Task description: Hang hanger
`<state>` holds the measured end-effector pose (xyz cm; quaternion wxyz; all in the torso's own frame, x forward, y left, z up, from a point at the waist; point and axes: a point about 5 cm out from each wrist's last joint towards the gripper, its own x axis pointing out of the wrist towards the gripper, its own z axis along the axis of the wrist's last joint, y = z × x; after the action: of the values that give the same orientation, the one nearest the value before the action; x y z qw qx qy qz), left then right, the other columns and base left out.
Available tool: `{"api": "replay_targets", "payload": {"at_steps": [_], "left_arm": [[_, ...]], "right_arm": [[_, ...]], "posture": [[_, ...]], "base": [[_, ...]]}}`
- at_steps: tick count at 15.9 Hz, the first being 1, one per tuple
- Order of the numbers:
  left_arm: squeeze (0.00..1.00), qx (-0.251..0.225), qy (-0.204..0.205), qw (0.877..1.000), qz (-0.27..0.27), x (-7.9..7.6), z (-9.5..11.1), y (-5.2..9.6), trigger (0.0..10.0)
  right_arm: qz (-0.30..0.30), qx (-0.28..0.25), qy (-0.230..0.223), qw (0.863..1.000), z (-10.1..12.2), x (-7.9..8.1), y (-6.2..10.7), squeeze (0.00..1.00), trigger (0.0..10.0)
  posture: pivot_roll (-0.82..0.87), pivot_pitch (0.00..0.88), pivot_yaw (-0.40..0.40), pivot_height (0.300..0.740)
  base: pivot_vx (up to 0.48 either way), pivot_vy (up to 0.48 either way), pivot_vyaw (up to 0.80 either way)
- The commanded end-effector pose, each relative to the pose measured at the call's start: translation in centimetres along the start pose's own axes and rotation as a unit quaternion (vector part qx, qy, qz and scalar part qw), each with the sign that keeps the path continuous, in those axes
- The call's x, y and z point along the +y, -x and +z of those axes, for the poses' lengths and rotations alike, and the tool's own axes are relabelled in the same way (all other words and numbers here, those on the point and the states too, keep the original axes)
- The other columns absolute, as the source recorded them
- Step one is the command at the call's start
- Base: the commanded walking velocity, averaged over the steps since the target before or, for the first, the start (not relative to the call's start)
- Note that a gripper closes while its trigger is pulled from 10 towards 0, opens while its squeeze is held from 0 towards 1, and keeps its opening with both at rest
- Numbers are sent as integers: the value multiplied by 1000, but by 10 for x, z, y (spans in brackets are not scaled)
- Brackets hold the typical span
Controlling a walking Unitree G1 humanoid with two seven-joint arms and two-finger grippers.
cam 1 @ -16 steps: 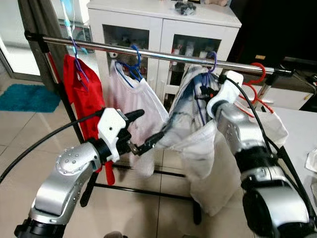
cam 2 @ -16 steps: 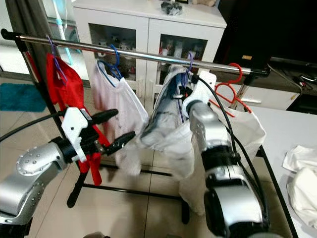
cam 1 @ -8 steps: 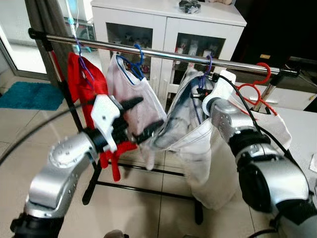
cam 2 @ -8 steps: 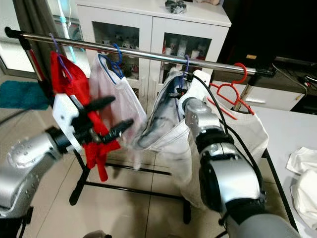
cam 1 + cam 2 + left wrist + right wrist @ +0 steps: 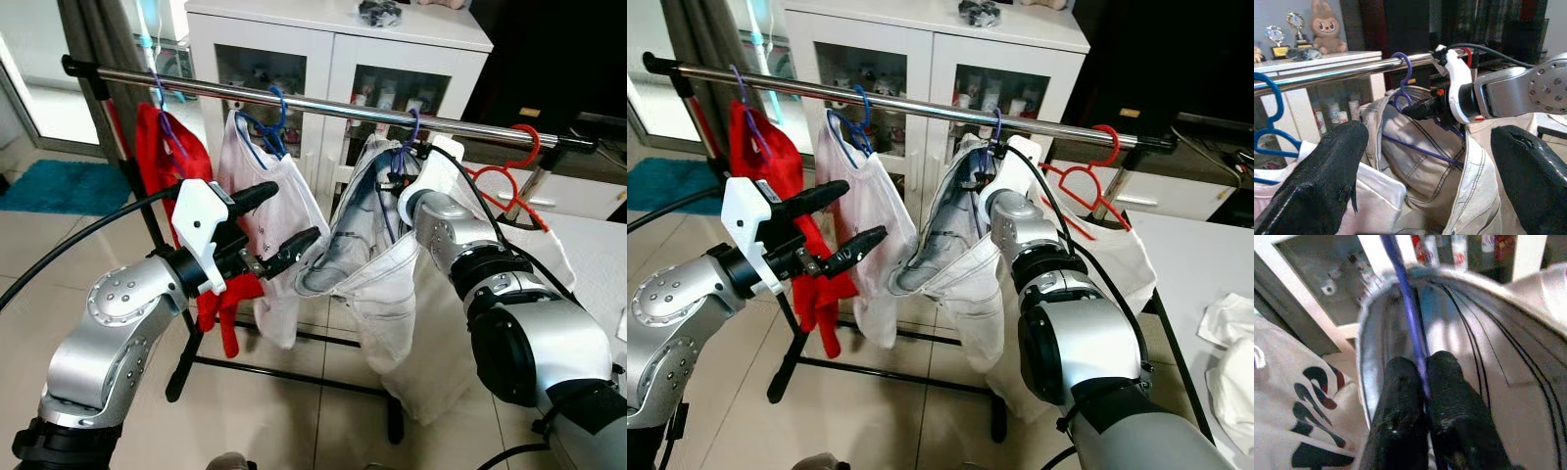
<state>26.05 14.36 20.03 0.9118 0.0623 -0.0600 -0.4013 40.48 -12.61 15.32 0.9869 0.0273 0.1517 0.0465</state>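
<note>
A purple hanger [image 5: 412, 128] carrying a white stitched garment [image 5: 384, 284] has its hook over the steel rail [image 5: 323, 105]. My right gripper [image 5: 1422, 363] is shut on the hanger's purple stem just below the hook, up close to the rail [image 5: 1342, 71]. My left gripper [image 5: 294, 212] is open in front of the rack, at the garment's left edge. One finger reaches the fabric fold, and nothing is held between the two. In the left wrist view, the hook [image 5: 1403, 73] sits on the rail beside my right wrist.
On the same rail hang a red garment [image 5: 162, 157], a white shirt on a blue hanger [image 5: 266, 191] and a red hanger [image 5: 509, 162] with white cloth. A white cabinet [image 5: 333, 39] stands behind. A white table [image 5: 602, 255] is at the right. The rack's black foot [image 5: 294, 377] crosses the tiled floor.
My left gripper rose a little beside the white shirt, staying open. The right gripper kept its hold on the hanger. The camera shifted a little.
</note>
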Motion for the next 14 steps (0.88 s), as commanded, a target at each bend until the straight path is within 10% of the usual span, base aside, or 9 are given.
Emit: {"api": "replay_targets", "payload": {"at_steps": [1, 5, 10, 14], "left_arm": [[0, -12, -11, 1000, 2, 0, 7, 0, 10000], [0, 31, -4, 998, 50, 10, -8, 4, 10000], [0, 93, -12, 981, 168, 29, -35, 14, 10000], [0, 86, 5, 973, 212, 21, -40, 19, 10000]], "right_arm": [[6, -22, 6, 1000, 10, 0, 0, 1000, 10000], [98, -87, 4, 991, 14, -6, 12, 1000, 10000], [173, -120, 48, 976, -5, -7, 63, 1000, 10000], [211, -164, -19, 963, -6, 3, 116, 1000, 10000]], "posture": [[99, 0, -58, 740], [81, 0, -56, 740], [51, 0, -40, 740], [32, 0, -40, 740]], "base": [[0, 0, 0], [0, 0, 0], [0, 0, 0], [0, 0, 0]]}}
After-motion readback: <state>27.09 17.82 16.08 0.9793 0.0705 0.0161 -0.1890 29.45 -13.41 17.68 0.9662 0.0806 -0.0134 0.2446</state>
